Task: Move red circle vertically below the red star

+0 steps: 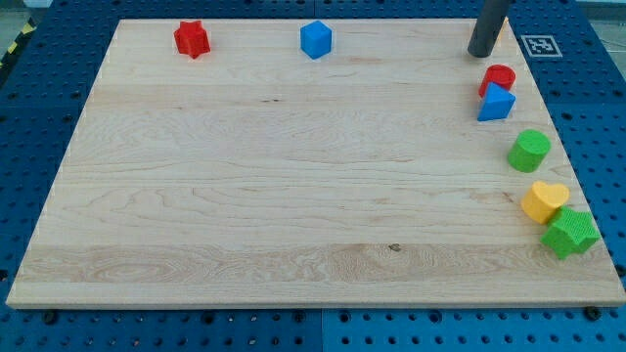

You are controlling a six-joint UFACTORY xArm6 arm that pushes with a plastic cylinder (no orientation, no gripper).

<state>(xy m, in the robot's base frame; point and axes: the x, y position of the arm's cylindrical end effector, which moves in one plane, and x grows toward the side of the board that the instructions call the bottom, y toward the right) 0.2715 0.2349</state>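
The red circle (500, 76) lies near the board's right edge, at the view's upper right. The red star (193, 39) sits at the view's top left, far from it. My tip (481, 53) rests on the board just above and slightly left of the red circle, a small gap apart. A blue triangle-like block (496, 104) touches the red circle from below.
A blue cube (316, 39) sits at the top middle. Down the right edge lie a green cylinder (529, 150), a yellow heart (543, 201) and a green star (571, 233). A tag marker (540, 45) is at the wooden board's (293, 176) top right corner.
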